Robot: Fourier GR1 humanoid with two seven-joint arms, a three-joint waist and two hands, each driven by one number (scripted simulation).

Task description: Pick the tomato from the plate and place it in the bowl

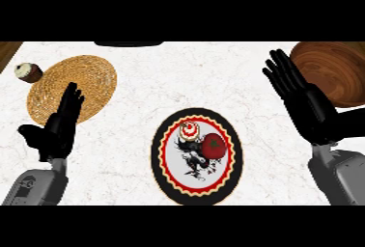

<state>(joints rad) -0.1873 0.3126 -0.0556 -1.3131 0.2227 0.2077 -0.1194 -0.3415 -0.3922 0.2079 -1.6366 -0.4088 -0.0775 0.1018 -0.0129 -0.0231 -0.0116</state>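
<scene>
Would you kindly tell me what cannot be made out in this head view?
Bowl: head view, right side cut off by the picture's edge, left rim behind the right hand.
Dark object: head view, cut off by the top edge, unidentifiable.
Woven mat: head view, lower part behind the left hand.

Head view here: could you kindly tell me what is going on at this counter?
Nothing is held yet. The round red tomato sits on the black-and-red patterned plate at the centre, beside a small white-and-red swirled item. The robot's right hand is open, fingers straight, between the plate and the brown wooden bowl at upper right. The left hand is open at the left, by the round woven mat.
</scene>
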